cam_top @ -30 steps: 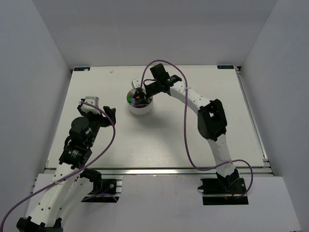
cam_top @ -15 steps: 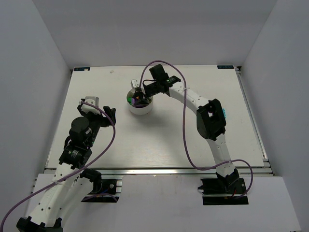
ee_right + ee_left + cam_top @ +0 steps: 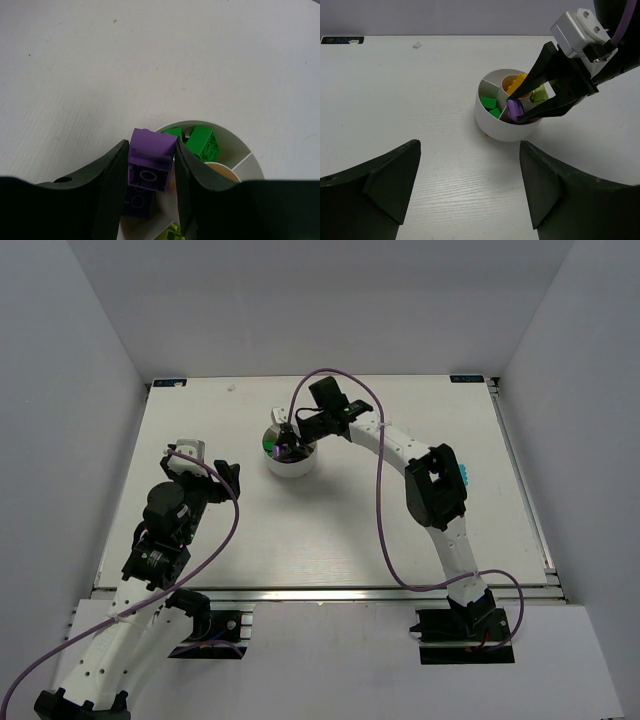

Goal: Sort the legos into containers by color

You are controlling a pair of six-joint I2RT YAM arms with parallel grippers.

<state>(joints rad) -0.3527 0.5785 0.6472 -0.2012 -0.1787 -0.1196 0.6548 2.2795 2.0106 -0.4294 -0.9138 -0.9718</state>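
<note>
Right fingers (image 3: 537, 75) nudged left; white table (image 3: 350, 530), grey walls (image 3: 300, 300).

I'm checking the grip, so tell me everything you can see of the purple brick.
The purple brick is small, glossy plastic, its hollow underside with round tubes facing the right wrist camera. The right claw pinches it on two opposite sides, tilted, over the rim of the white divided dish. Whether it touches the dish cannot be told.

Purple lego (image 3: 150, 152) over white divided dish (image 3: 504, 131)
</note>
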